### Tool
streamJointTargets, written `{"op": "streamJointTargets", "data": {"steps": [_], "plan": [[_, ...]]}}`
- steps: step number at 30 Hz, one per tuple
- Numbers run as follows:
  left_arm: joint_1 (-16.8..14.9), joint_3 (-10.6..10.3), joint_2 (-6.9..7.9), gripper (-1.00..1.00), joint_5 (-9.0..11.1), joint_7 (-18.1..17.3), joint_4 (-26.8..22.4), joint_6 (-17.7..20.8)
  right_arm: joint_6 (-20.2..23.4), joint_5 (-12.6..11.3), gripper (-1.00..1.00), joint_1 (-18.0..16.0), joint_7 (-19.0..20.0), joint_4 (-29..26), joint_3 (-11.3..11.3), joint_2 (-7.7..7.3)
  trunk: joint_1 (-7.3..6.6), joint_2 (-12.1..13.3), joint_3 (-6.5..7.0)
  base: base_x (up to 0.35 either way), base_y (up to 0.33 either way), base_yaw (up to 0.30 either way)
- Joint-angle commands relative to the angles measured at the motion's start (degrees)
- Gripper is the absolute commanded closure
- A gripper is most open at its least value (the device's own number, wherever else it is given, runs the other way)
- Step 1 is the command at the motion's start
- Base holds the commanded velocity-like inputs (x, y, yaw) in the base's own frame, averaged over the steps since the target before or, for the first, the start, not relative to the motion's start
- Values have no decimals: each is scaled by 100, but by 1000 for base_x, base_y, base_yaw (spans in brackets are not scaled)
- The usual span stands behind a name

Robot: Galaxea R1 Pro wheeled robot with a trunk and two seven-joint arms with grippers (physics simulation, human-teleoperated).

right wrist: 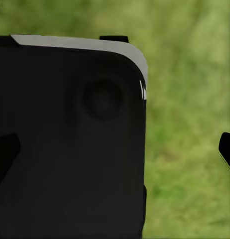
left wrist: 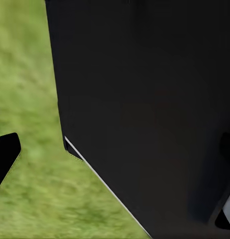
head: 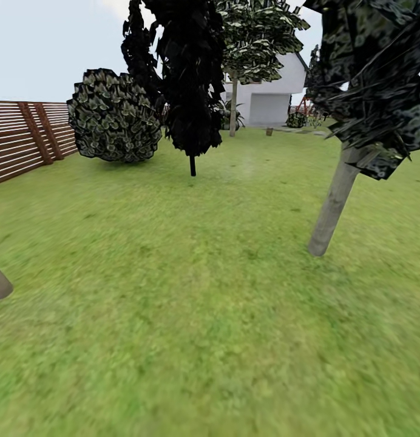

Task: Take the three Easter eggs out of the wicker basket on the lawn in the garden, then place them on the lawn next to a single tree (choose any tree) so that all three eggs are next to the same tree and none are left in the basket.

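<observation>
a: so what's going on here? the head view shows the lawn (head: 192,315), a slatted wooden fence (head: 22,139) off to the left, a round bush (head: 115,115), a thin-stemmed black-leaved tree (head: 192,79), and a white house (head: 270,91) way back.

b: looks like the robot's just travelling through the garden. i can spot a small basket far off on the lawn but no eggs in these shots, so i'd guess it's hunting for them, or turning to face them.

a: what about that pale leaning trunk on the right?

b: yeah, the tree (head: 333,203). thick, grey-beige, standing in open grass. decent drop spot later imo, plenty of flat lawn around its base.

a: and the jaws?

b: honestly can't tell. both wrist views mostly look at a big black part of the robot's own body with blurry grass behind it. probably the arms are tucked in close for driving. just dark finger tips at the edges, with nothing visible between them. open or clenched, not enough to say.
</observation>
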Motion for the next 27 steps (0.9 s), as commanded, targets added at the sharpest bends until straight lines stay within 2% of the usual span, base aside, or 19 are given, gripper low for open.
{"op": "streamJointTargets", "data": {"steps": [1, 21, 27], "plan": [[-2, 4, -1, -100, 2, 2, 0, -3, -19, 1, -100, -2, -3, 5, 1, 2, 3, -2, -5, 340, 0, 0], [-2, 4, -1, -100, 11, 9, -1, -8, -22, -17, -100, -4, -3, -2, -17, 22, 3, -2, -5, 340, 0, 0], [-2, 4, -1, -100, 11, 10, 0, -8, -19, -20, -100, -5, -3, 12, -7, -22, 3, -2, -5, 340, 0, 0]]}}
